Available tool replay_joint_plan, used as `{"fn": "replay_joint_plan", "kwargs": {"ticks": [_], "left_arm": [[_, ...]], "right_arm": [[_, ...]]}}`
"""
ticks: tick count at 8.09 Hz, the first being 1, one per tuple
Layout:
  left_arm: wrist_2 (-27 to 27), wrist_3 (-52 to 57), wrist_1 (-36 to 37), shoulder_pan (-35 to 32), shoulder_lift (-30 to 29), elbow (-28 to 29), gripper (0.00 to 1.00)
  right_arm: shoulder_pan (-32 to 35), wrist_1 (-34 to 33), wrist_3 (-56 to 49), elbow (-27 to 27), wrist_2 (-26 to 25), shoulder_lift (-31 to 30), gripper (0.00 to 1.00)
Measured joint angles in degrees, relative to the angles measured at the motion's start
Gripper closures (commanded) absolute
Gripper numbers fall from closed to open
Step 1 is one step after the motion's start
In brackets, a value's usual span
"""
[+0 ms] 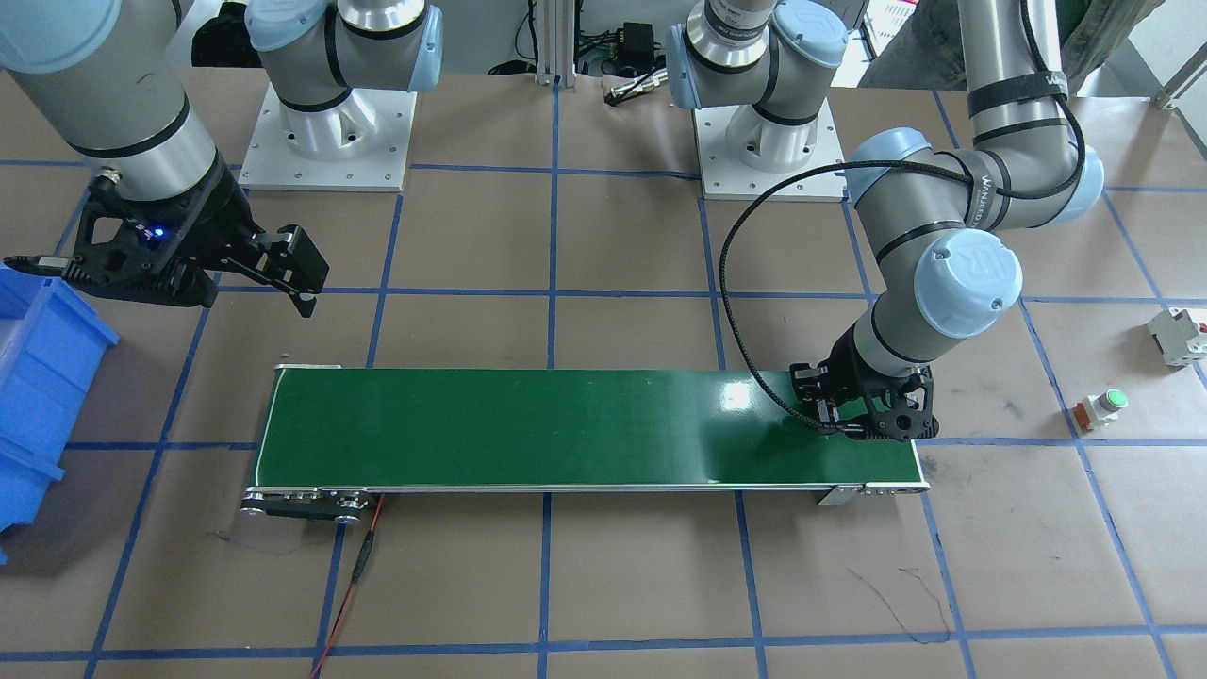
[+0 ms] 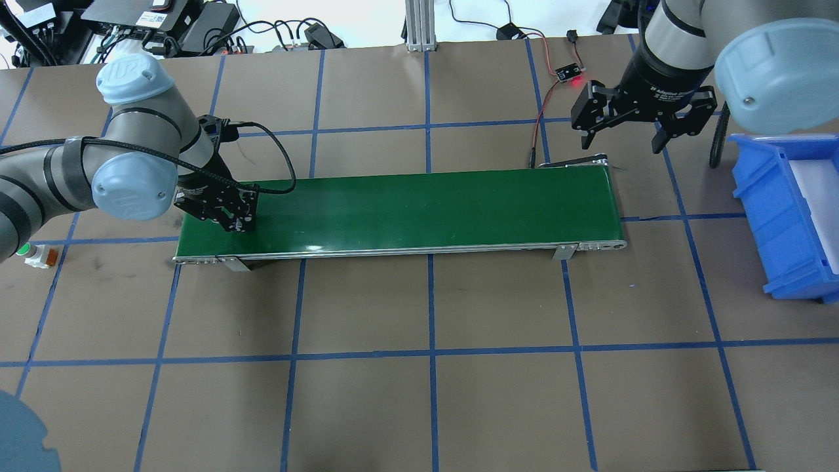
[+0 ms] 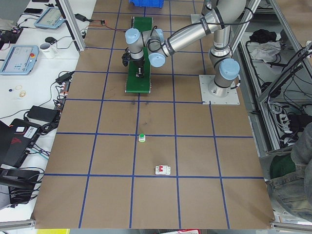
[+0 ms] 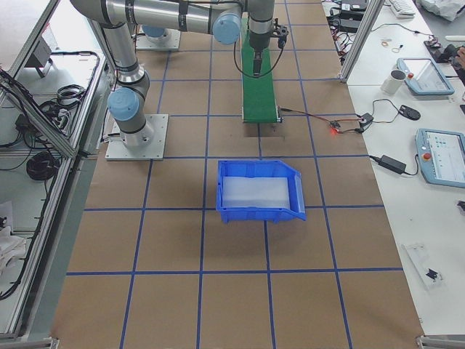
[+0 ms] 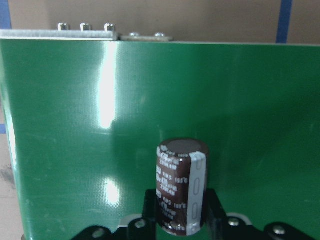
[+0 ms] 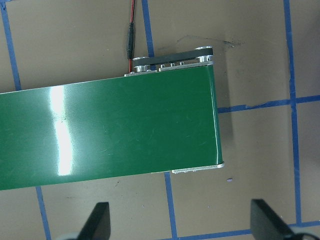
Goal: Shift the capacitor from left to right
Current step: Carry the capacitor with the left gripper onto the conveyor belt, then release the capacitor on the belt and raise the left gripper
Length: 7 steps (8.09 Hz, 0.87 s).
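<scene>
The capacitor (image 5: 181, 186), a stubby dark cylinder with a pale stripe and light print, lies on its side between the fingers (image 5: 149, 209) of my left gripper (image 5: 181, 212), which is shut on it. That gripper (image 2: 237, 221) is low over the left end of the green conveyor belt (image 2: 426, 203); it also shows in the front view (image 1: 853, 426). I cannot tell whether the capacitor touches the belt. My right gripper (image 2: 621, 143) is open and empty, hovering above the table just beyond the belt's right end (image 6: 150, 125), fingers (image 6: 97, 222) spread wide.
A blue bin (image 2: 786, 210) stands on the table to the right of the belt. A white boxy part with a red tab (image 1: 1177, 337) and a green-capped button (image 1: 1101, 407) lie on the table beyond the belt's left end. A red wire (image 1: 354, 575) trails from the belt.
</scene>
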Motion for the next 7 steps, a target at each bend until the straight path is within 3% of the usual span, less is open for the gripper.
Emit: {"fn": "replay_joint_plan", "kwargs": {"ticks": [1, 5, 7], "left_arm": [[0.0, 0.1, 0.2, 0.0, 0.0, 0.0, 0.02], [-0.3, 0.5, -0.3, 0.0, 0.9, 0.7, 0.0], [-0.8, 0.5, -5.7, 0.0, 1.9, 6.1, 0.0]], "right_arm": [[0.0, 0.0, 0.0, 0.0, 0.0, 0.0, 0.0], [0.0, -0.2, -0.1, 0.0, -0.1, 0.3, 0.0], [0.0, -0.8, -0.2, 0.0, -0.1, 0.8, 0.0]]}}
